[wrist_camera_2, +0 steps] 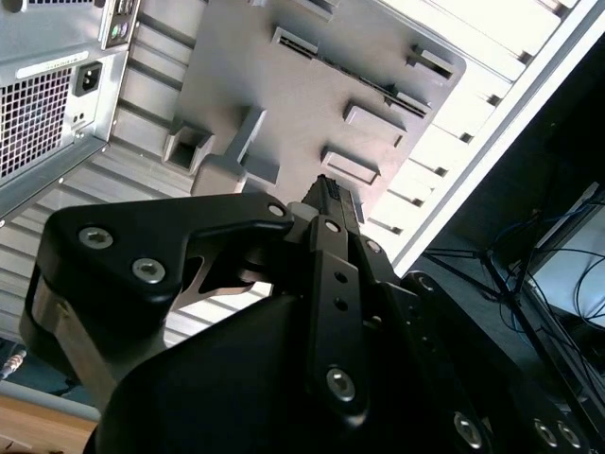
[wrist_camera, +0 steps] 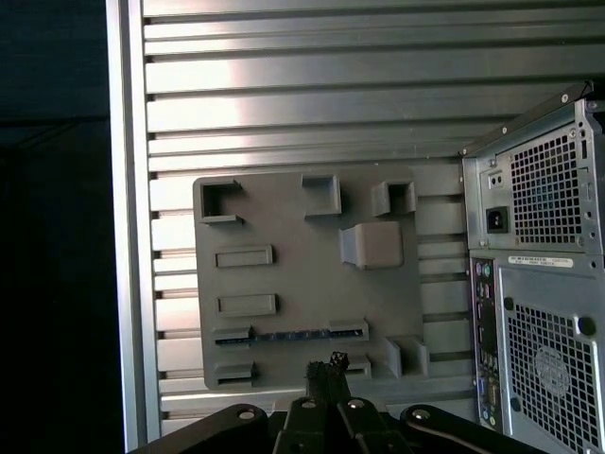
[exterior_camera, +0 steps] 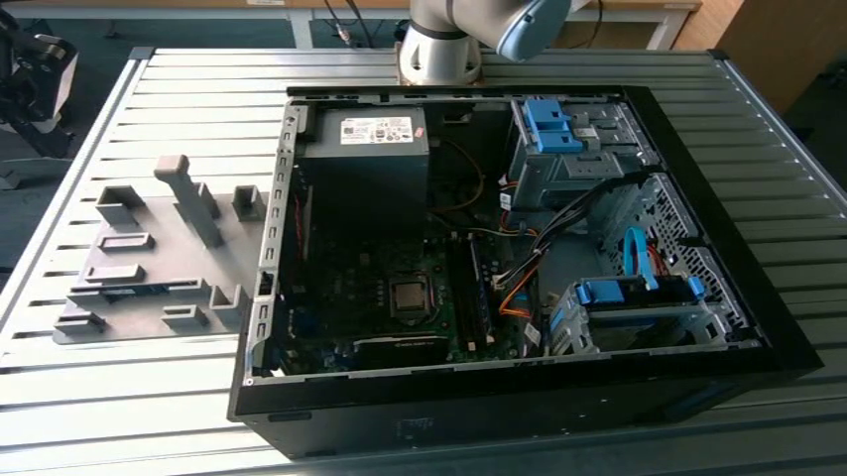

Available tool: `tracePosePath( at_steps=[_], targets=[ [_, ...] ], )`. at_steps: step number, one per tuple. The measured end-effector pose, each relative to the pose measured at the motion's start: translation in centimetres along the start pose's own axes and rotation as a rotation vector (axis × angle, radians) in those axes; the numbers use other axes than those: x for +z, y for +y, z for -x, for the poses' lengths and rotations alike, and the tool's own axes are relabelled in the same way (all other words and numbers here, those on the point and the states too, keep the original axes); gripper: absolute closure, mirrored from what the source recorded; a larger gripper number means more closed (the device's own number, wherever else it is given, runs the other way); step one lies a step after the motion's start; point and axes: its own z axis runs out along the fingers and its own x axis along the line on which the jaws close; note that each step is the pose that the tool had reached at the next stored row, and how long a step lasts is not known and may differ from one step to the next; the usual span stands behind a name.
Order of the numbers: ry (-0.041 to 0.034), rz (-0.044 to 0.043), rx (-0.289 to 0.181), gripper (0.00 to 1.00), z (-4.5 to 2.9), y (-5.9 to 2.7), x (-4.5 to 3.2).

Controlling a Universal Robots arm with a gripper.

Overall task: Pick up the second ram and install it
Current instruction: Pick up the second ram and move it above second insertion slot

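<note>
The open case [exterior_camera: 503, 407] and grey plate [exterior_camera: 146, 268] on the counter [exterior_camera: 198, 89] are seen obliquely from high up in the exterior view. The plate is viewed straight down from well above in the first wrist view, and slantwise past the hand [wrist_camera_2: 336, 200] in the second wrist view.

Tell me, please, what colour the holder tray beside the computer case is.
The holder tray is plain grey, best seen in the first wrist view.

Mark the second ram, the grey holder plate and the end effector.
second ram [wrist_camera: 293, 334]: first wrist view, mid-length of its edge.
grey holder plate [wrist_camera: 302, 265]: first wrist view, bare flat face.
end effector [wrist_camera: 328, 367]: first wrist view, its tip.
</note>
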Motion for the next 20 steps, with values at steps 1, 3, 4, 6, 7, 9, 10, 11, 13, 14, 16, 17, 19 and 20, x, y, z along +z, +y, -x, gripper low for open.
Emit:
tracePosePath(
  at_steps=[1, 3, 4, 6, 7, 9, 10, 11, 13, 14, 16, 17, 19, 20],
  targets=[
    [0.0, 0.0, 0.0, 0.89, 0.0, 0.0, 0.0],
    [0.0, 0.0, 0.0, 0.89, -0.01, 0.0, 0.0],
    [0.0, 0.0001, -0.002, 0.89, -0.01, 0.0, 0.0],
    [0.0004, 0.0003, -0.01, 0.89, -0.01, 0.0, 0.0],
    [0.0006, 0.0004, -0.015, 0.89, -0.02, 0.0, 0.0],
    [0.0014, 0.0008, -0.032, 0.89, -0.05, -0.02, 0.0],
    [0.002, 0.0011, -0.045, 0.89, -0.06, -0.02, 0.0],
    [0.0025, 0.0014, -0.058, 0.89, -0.08, -0.03, 0.0],
    [0.0037, 0.0021, -0.083, 0.89, -0.12, -0.03, 0.0],
    [0.0043, 0.0024, -0.097, 0.89, -0.14, -0.03, 0.01],
    [0.0055, 0.003, -0.124, 0.89, -0.17, -0.04, 0.02],
    [0.0061, 0.0034, -0.138, 0.89, -0.19, -0.04, 0.02],
    [0.0073, 0.004, -0.164, 0.89, -0.22, -0.04, 0.02],
    [0.0079, 0.0043, -0.177, 0.89, -0.23, -0.04, 0.02]
  ],
)
